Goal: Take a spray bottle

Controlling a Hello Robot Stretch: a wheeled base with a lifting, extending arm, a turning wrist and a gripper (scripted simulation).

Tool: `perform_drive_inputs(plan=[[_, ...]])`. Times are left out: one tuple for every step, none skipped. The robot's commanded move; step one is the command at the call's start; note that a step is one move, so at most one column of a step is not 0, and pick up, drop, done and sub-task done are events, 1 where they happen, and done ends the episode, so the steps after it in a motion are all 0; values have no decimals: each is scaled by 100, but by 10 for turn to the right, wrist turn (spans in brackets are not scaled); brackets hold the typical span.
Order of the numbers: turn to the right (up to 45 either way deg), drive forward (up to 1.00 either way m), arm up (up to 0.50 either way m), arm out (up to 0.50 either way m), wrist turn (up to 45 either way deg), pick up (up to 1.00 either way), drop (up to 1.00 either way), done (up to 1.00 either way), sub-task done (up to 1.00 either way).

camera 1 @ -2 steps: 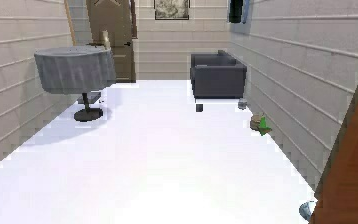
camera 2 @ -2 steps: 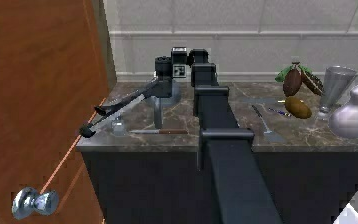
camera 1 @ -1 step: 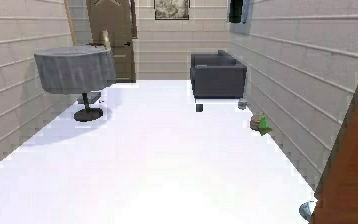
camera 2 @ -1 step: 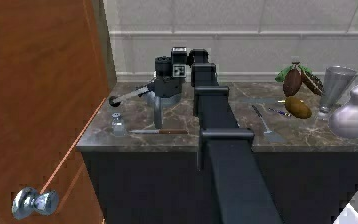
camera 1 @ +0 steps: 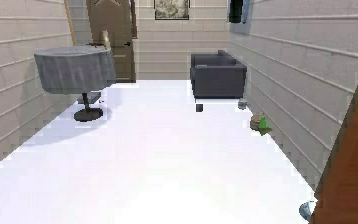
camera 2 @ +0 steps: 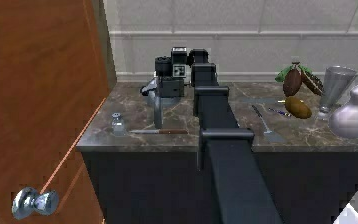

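The gripper [camera 2: 159, 98] sits over the dark marbled stone counter [camera 2: 177, 142]; whether it holds anything cannot be told. No spray bottle is surely recognisable. A blind reach could topple the small glass shaker [camera 2: 117, 122] near-left, or nudge the slim knife [camera 2: 152, 130].

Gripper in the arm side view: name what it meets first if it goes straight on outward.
Likely the pale wall behind the dark countertop. The gripper is near its back edge and I make out nothing between, though depth is unclear.

loc: looking like a home | armchair [camera 1: 218, 75] & round table [camera 1: 75, 68] sitting in rm; counter [camera 2: 307, 132] carrying metal cup [camera 2: 338, 85]
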Motion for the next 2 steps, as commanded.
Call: perform_drive_inputs(plan=[[0, 0, 0, 0, 0, 100, 0, 0, 0], [0, 0, 0, 0, 0, 0, 0, 100, 0]])
